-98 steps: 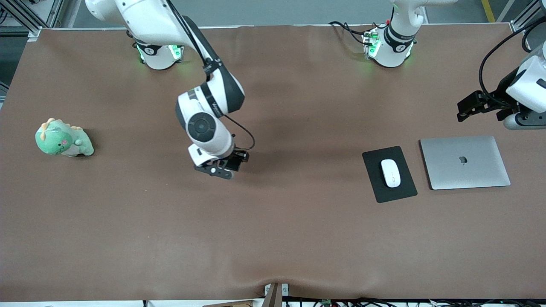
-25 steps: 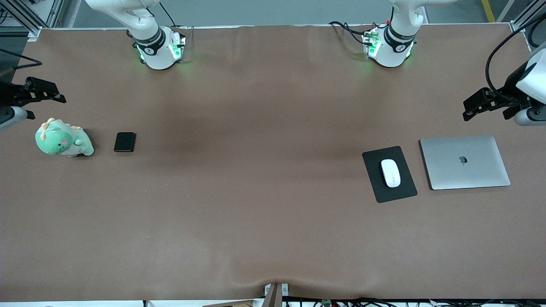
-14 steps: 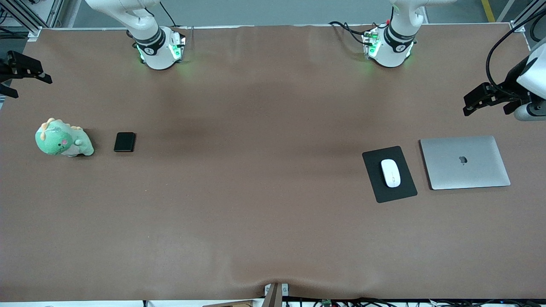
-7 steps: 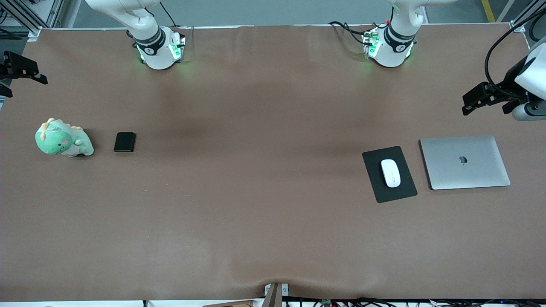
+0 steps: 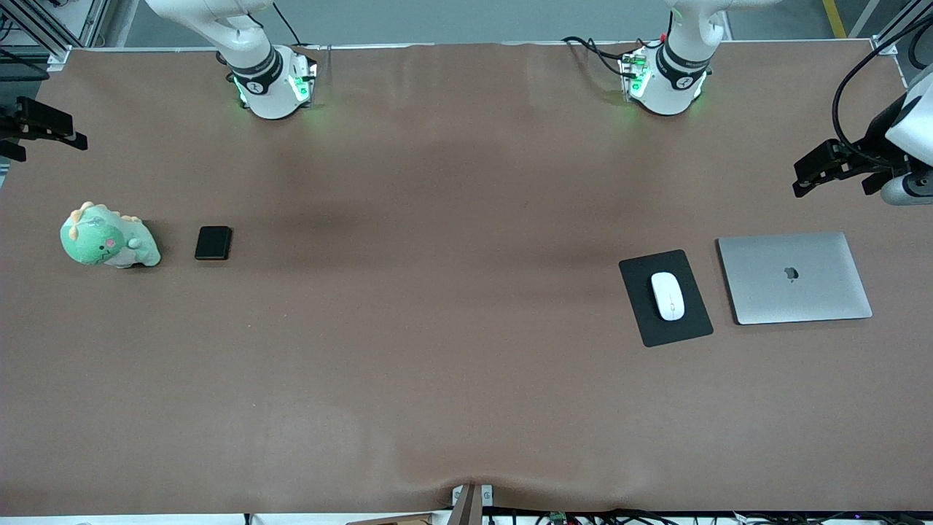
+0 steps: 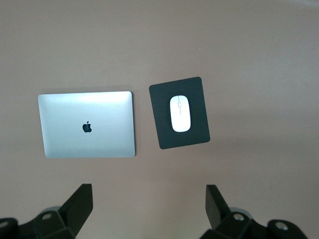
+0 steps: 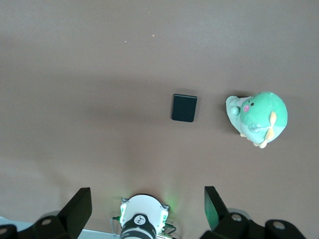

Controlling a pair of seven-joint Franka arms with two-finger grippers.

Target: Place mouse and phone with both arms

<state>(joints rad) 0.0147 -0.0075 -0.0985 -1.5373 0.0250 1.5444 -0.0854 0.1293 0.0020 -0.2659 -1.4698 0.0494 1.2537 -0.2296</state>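
The mouse (image 5: 668, 295) lies on a black mouse pad (image 5: 665, 297) toward the left arm's end of the table (image 5: 452, 328), roughly midway between the robots' edge and the front camera's edge. Just beside the pad, closer still to that end edge, a closed silver laptop (image 5: 794, 277) lies flat; pad and laptop are near each other but apart.

The phone (image 5: 213, 243) lies flat on the table toward the right arm's end, also about midway between the two long edges. Beside it, nearer that end edge and not touching it, sits a green plush dinosaur (image 5: 108, 238).

The left gripper (image 5: 827, 166) hangs in the air over the table on the left arm's side, over the strip between the laptop and the robots' edge. Its jaws are spread wide and hold nothing, as the left wrist view shows.

The right gripper (image 5: 40, 127) hangs over the table on the right arm's side. Its jaws are likewise released and hold nothing.
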